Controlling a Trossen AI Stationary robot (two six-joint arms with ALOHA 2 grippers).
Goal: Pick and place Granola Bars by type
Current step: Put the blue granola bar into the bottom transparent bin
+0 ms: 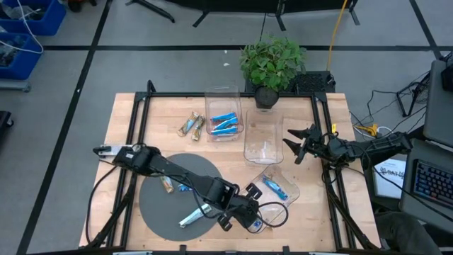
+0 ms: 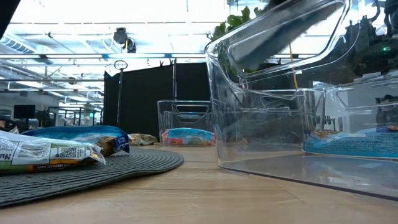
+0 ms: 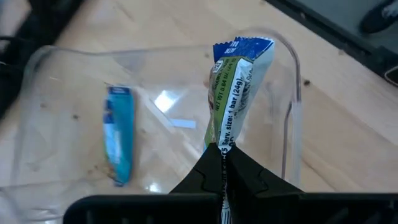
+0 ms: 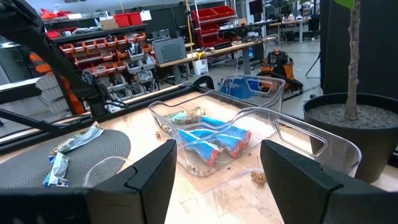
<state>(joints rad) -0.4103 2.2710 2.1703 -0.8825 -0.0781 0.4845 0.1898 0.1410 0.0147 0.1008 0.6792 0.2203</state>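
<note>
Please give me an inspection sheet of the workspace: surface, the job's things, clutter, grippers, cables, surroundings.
Surface: wooden table with a round grey mat.
Job's things: blue bars in the far clear bin; one blue bar in the near bin; two tan bars loose on the wood; bars on the mat; middle bin holds no bars.
Clutter: potted plant at the far edge.
Grippers: left gripper shut on a blue-ended bar above the near bin; right gripper open, at the table's right side.
Cables: black cable loop near the left gripper.
Surroundings: blue crates on the floor.
</note>
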